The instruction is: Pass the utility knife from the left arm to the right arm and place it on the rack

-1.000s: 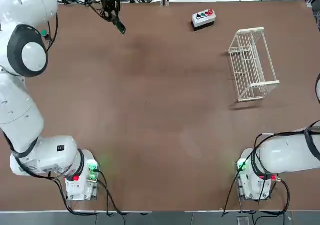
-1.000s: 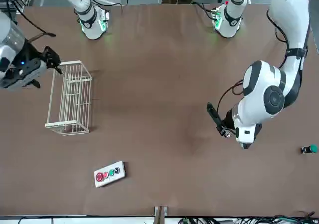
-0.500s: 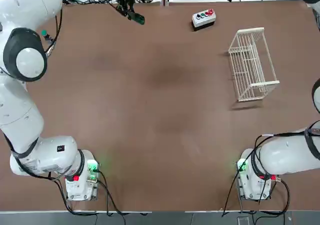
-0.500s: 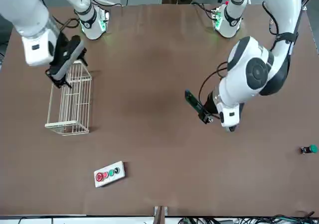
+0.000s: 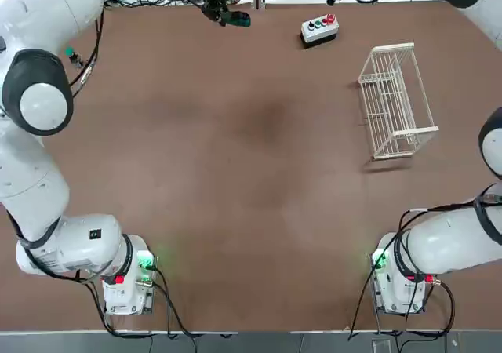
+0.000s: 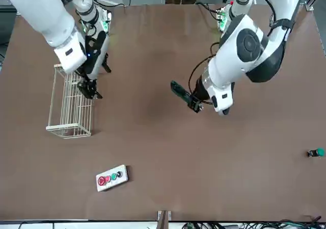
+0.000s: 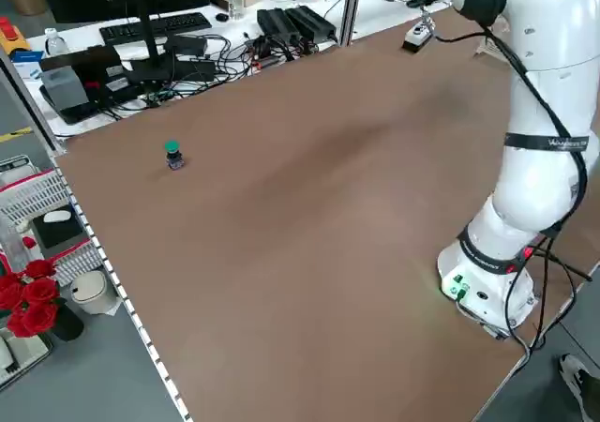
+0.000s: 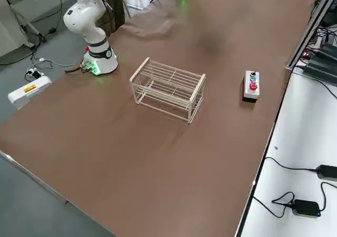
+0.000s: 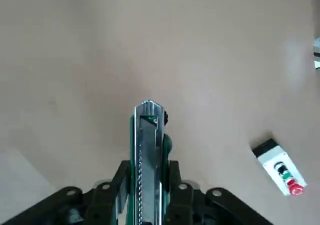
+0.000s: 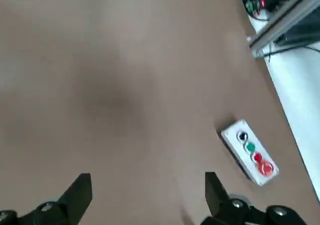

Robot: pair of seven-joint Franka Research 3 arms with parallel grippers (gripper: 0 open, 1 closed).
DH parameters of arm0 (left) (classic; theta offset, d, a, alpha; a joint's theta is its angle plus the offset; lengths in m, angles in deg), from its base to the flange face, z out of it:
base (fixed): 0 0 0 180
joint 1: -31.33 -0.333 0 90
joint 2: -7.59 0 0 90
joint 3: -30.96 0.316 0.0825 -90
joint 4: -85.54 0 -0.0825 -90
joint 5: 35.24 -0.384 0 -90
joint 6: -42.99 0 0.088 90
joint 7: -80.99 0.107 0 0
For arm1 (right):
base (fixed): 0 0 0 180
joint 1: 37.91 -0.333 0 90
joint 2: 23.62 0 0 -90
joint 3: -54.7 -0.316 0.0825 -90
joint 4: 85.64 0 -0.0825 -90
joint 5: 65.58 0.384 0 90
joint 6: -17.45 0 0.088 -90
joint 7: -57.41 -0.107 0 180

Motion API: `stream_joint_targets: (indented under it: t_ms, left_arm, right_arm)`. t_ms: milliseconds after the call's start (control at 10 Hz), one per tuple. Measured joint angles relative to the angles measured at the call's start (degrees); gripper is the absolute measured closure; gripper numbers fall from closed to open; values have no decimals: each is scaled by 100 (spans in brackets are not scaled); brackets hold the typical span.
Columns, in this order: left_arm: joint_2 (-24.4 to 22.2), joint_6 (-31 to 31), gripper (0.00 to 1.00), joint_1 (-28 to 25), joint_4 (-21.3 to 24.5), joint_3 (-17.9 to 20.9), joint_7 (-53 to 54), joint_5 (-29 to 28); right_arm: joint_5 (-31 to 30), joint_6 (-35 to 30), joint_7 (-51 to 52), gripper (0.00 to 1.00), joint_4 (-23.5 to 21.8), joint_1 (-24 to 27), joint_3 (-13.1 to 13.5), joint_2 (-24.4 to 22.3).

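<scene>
Above the brown tabletop (image 5: pixel 235 172), clamped the utility knife (image 9: pixel 149 135) in the left gripper (image 9: pixel 149 163); opposite that hand, held the right gripper (image 6: pixel 103 83) spread apart, near the rack (image 5: pixel 392 48) (white wire).

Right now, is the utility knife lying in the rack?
No, the left gripper holds the utility knife between its fingers, away from the rack.

On the table I see a control box (image 8: pixel 251 85) with coloured push buttons and, well apart from it, a small green-capped bottle (image 7: pixel 174 155). Off the table, I have a keyboard (image 7: pixel 155 28) on a white desk (image 7: pixel 376 11) and red roses (image 7: pixel 33 297).
</scene>
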Motion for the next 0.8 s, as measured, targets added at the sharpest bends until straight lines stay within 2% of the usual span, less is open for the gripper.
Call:
stream_joint_targets:
  t_ms: [300,400,800]
  left_arm:
    - [-2,165,65,305,-129,18,-588,-8]
    - [-1,327,65,331,-150,24,-788,-9]
    - [-1,594,65,447,-164,30,-1026,-9]
  right_arm:
    - [-17,32,-1355,0,359,-100,-710,179]
    - [-61,32,-1735,0,455,-232,-829,239]
    - [-524,150,-2922,0,877,-896,-881,623]
